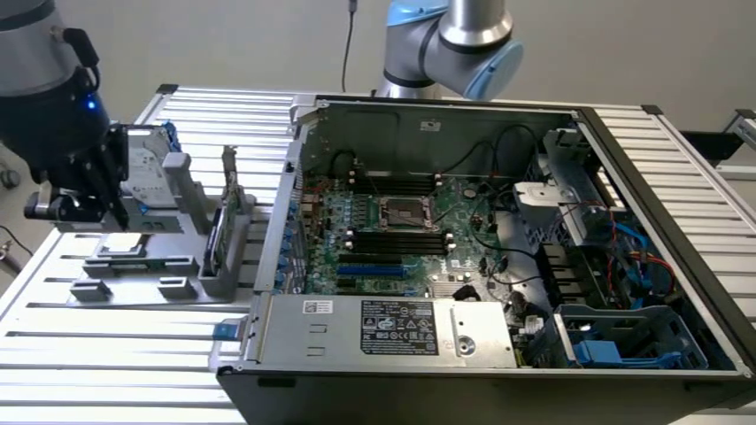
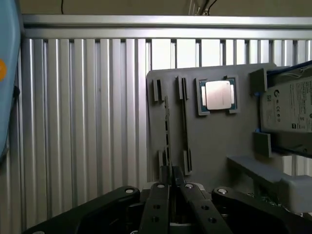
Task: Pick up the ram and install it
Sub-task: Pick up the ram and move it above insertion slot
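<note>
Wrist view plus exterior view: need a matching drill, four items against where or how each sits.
1 ram
2 processor chip
3 hard drive
4 computer case

A open, motherboard exposed
B flat in a square pocket of the gray tray
C edge-on, pinched in the gripper
D label showing, at the tray's edge

Pairs: 1-C; 2-B; 3-D; 4-A
</note>
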Controlling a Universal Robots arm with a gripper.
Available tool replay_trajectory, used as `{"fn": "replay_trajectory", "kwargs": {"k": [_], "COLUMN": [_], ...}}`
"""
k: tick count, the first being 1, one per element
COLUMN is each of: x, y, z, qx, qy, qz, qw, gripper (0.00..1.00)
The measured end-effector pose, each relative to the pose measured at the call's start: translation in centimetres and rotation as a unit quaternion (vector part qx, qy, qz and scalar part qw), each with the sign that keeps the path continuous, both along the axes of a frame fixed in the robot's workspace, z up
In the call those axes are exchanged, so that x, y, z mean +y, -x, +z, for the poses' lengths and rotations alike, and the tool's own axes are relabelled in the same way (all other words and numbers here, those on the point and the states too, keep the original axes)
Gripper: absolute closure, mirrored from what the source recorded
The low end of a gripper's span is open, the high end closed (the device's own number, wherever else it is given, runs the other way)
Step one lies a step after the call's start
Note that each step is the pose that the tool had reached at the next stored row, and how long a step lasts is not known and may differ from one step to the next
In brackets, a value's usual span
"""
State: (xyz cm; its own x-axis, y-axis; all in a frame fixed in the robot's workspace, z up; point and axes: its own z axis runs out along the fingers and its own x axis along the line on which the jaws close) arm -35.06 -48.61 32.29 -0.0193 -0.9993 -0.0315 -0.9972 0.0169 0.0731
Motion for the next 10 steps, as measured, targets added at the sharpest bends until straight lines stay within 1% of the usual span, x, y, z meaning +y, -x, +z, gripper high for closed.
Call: {"fn": "replay_trajectory", "kwargs": {"k": [10], "x": [0.0], "y": [-4.5], "z": [4.58], "qx": [0.0052], "qy": [0.0], "qz": [0.001], "qw": [1.0], "gripper": [0.86]}}
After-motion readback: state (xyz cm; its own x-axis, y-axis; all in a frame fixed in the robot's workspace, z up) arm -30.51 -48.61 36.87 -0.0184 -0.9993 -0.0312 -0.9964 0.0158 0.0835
